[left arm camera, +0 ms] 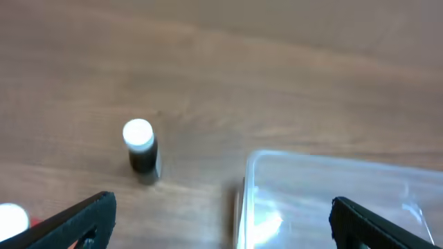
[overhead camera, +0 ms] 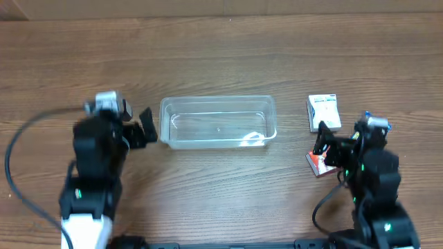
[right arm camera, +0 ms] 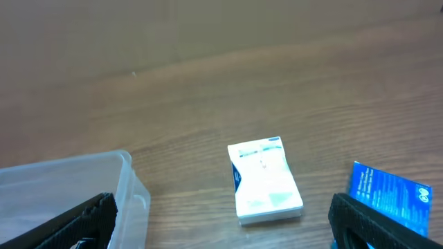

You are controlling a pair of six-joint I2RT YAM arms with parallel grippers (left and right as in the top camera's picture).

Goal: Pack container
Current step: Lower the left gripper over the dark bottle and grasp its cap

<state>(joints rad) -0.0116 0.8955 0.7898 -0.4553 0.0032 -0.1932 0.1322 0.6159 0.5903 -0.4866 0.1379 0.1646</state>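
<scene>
Progress: You have nothing packed so far, by my reading. The container (overhead camera: pixel 218 123) looks empty, save a bright streak near its right end that may be only glare.
Left to do: Every item you can see lies out on the bench (overhead camera: pixel 221 55), so the whole packing is ahead of you.
Container: It sits mid-bench, long side running left to right, between your two arms.
Left claw (left arm camera: pixel 223 203): Spread wide, pinching nothing. The container's left end is just beside it, low and to the right in the wrist view, not touching.
Right claw (right arm camera: pixel 222 201): Spread wide too, and bare. The container's right end shows at the lower left of its wrist view, near but apart.
Left-side items: A dark bottle (left arm camera: pixel 140 149) with a white cap stands upright ahead of your left claw, apart from the container. Another white cap (left arm camera: pixel 10 220) peeks in at the lower left edge, too cut off to name.
Right-side items: A white box (right arm camera: pixel 265 181) lies flat just ahead of your right claw. A blue box (right arm camera: pixel 387 194) sits by its right finger. A red box (overhead camera: pixel 317 164) lies partly under that arm in the overhead view.
Likely next pick: The white box looks the easiest for you to take, since it lies in line with the spread right claw.
</scene>
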